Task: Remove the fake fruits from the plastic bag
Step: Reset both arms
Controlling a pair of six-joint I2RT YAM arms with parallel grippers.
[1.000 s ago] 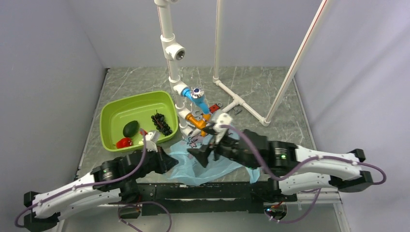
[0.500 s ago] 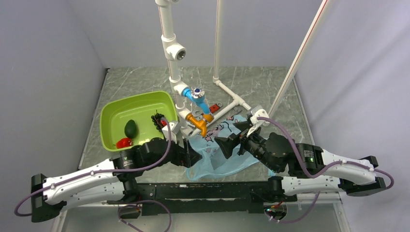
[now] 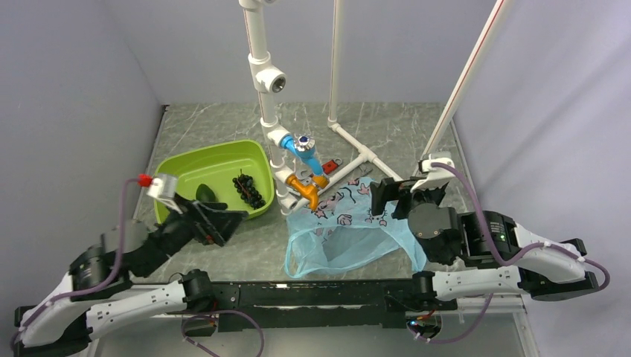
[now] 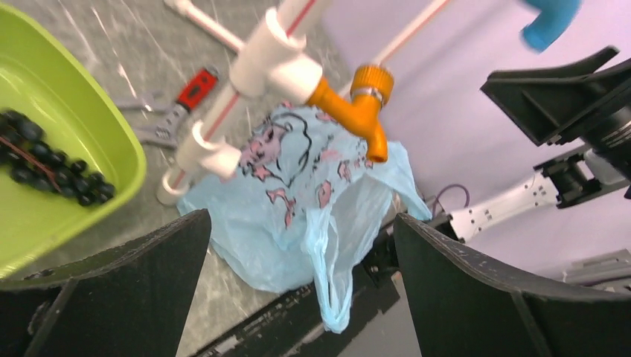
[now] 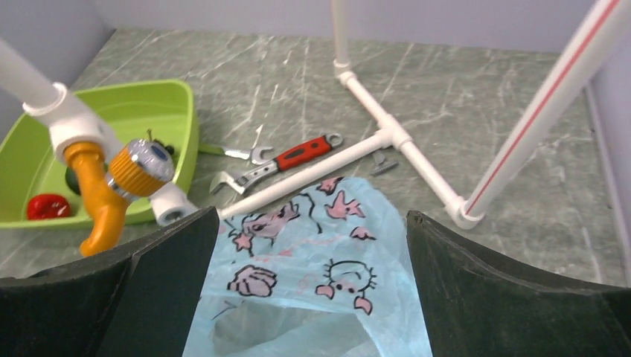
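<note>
The light-blue plastic bag lies crumpled and limp on the table between my arms, its mouth toward the near edge, and nothing holds it. It also fills the middle of the left wrist view and the right wrist view. The dark bunch of grapes and the dark green fruit lie in the lime-green tub. My left gripper hangs open over the tub's near rim. To the right of the bag my right gripper stands open, raised above it.
A white pipe frame with an orange tap and a blue tap rises just behind the bag. A red-handled wrench lies by the pipes. A small red item sits in the tub.
My left gripper opened, let go of the bag and swung back left toward the tub. The right arm drew away to the right. The bag slid right and settled crumpled.
</note>
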